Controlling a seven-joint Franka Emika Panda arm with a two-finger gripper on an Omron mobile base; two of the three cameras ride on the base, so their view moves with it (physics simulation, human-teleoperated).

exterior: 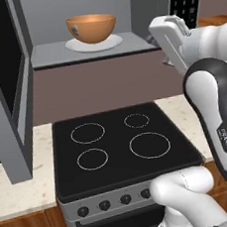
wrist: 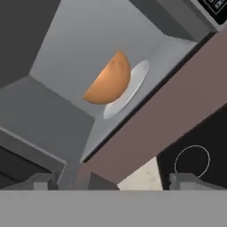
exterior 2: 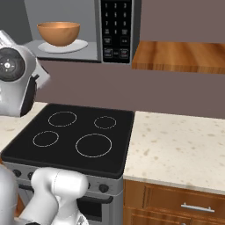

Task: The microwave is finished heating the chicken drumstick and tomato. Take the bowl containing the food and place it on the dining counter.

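The microwave (exterior: 54,55) hangs above the stove with its dark glass door (exterior: 5,83) swung open to the left and its keypad (exterior 2: 115,30) on the right. Inside, the orange-tan bowl (exterior: 92,28) stands upright on the white round plate (exterior: 93,44); it also shows in the right base view (exterior 2: 58,33) and, rolled sideways, in the hand view (wrist: 108,80). The chicken drumstick and tomato are hidden inside the bowl. My gripper (wrist: 116,181) is open, empty, outside the microwave's opening, below and to the right of the bowl. The dining counter is out of view.
A black stovetop (exterior: 119,145) with several ring burners lies under the microwave. Beige speckled counter (exterior 2: 176,140) flanks it on both sides. A wooden shelf (exterior 2: 180,57) juts out right of the keypad. The open door blocks the left side.
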